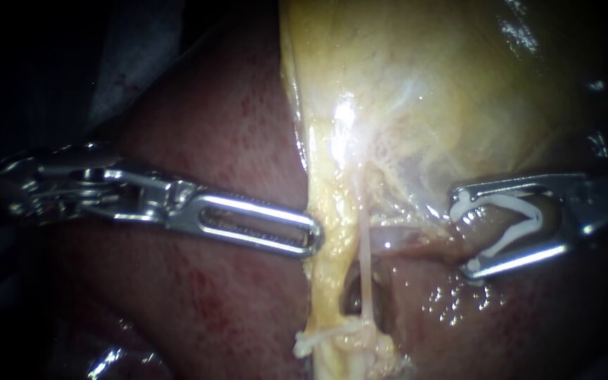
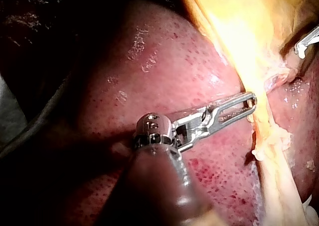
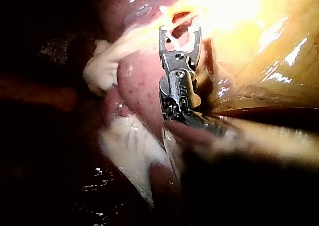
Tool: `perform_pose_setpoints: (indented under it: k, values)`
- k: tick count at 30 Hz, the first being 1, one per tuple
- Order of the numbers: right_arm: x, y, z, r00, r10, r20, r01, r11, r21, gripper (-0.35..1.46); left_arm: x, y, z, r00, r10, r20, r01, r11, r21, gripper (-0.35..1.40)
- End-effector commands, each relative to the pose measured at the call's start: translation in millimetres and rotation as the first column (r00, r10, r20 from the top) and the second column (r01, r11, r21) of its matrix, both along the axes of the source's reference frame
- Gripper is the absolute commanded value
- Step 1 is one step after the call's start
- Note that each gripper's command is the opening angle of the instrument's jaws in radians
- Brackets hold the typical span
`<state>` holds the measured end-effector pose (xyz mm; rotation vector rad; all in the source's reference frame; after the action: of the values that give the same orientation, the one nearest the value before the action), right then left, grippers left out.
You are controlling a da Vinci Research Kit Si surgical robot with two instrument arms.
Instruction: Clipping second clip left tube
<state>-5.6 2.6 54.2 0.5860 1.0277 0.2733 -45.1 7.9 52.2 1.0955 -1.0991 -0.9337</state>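
My left instrument [image 1: 309,236] lies nearest, its slotted jaws closed flat together on the yellow edge of the gallbladder [image 1: 423,84]. My right instrument [image 1: 462,233] faces it with jaws spread wide, and a white clip [image 1: 518,236] is seated between them, one leg along each jaw. A thin pale tube [image 1: 365,260] stands just ahead of that open mouth, between the two tips and not yet inside the clip. The dark red liver [image 1: 233,127] lies under and behind my left instrument's shaft.
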Motion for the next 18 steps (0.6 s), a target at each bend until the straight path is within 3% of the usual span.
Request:
perform_pose_setpoints:
  k: [1,12,18]
  values:
    - [0.1,0.0,0.0,1.0,0.001,0.0,-0.001,1.0,0.0,0.51,0.0,0.0,0.0,1.0,0.001,0.0,-0.001,1.0,0.001,-0.35]
    - [1.7,-1.0,0.4,0.9999,0.009,0.005,-0.009,1.0,-0.006,0.54,1.7,-0.5,-2.1,0.9999,0.01,0.008,-0.01,1.0,0.013,-0.35]
    - [3.6,-2.7,1.3,1.0,-0.006,-0.004,0.006,1.0,-0.002,0.55,3.4,-0.8,-4.0,1.0,0.002,0.007,-0.002,1.0,0.017,-0.35]
